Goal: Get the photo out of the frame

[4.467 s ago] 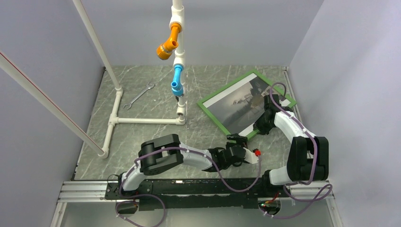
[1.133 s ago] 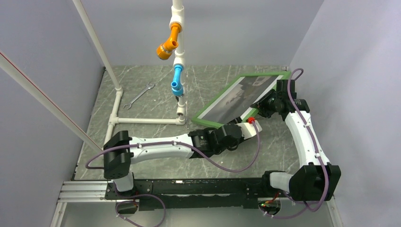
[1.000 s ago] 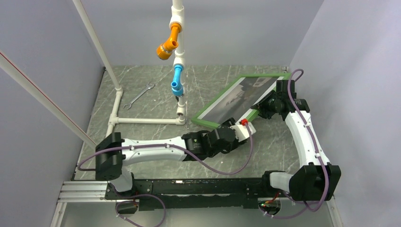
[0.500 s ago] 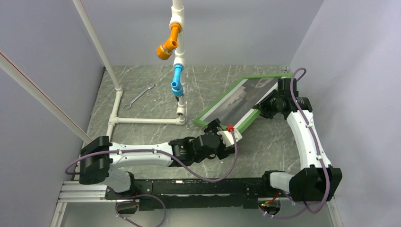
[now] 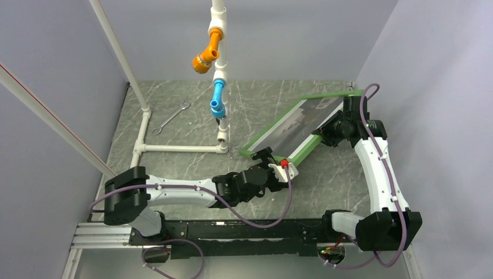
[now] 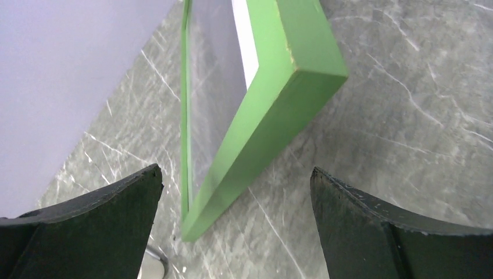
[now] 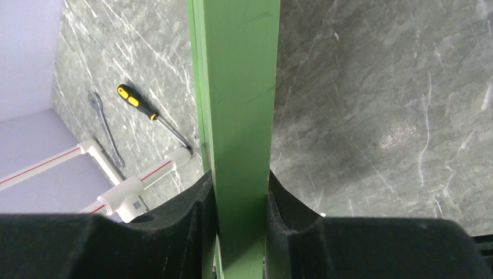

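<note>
The frame (image 5: 328, 96), with narrow green moulding, stands tilted on the table, its right side lifted. The greyscale photo (image 5: 296, 123) with its white border (image 6: 244, 35) sits inside it, facing up and to the left. My right gripper (image 5: 328, 131) is shut on the frame's right edge; in the right wrist view the green moulding (image 7: 241, 116) is clamped between both black pads of the right gripper (image 7: 239, 186). My left gripper (image 5: 274, 158) is open just short of the frame's near low edge. In the left wrist view the frame's corner (image 6: 314, 64) rises ahead of the left gripper (image 6: 235, 171), untouched.
A white pipe stand (image 5: 180, 148) with an orange fitting (image 5: 206, 55) and a blue fitting (image 5: 218, 102) stands left of the frame. A wrench (image 5: 171, 116) lies at the back left. A yellow-and-black screwdriver (image 7: 145, 110) lies by the pipe. Pale lavender walls enclose the table.
The left gripper has opened, let go of the frame's near edge and pulled back toward the near left. The right gripper has tipped the frame steeper.
</note>
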{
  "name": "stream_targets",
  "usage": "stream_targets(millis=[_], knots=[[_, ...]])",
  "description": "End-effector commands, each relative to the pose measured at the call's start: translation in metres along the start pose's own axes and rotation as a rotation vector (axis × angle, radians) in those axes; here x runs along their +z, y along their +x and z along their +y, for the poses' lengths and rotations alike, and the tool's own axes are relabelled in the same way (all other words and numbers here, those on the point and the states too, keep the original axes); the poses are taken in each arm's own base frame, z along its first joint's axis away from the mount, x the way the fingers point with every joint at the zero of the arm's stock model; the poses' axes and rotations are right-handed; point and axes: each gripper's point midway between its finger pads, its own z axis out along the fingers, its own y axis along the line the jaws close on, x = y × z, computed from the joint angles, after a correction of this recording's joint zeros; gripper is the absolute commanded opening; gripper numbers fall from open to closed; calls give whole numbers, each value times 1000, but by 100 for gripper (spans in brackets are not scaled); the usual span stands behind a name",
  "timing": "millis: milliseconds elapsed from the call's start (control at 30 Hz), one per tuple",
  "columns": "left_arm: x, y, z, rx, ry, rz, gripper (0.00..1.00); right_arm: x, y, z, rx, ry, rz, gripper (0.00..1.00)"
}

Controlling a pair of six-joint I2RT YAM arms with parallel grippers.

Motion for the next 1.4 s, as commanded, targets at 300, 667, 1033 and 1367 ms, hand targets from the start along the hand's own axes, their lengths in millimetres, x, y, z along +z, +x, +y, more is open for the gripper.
stream_targets(millis=[300,667,1033,1367], knots=[[33,-21,3,46,22,-143,93,-38,-10,31,-13,-136,-62,0],[50,-13,-1,51,44,-144,81,-44,-10,34,-7,-150,-64,0],[44,-21,11,-5,-1,-163,44,-45,-10,34,-27,-172,-83,0],[35,-23,15,-39,-3,-166,6,-59,-22,40,-107,-220,-176,31]])
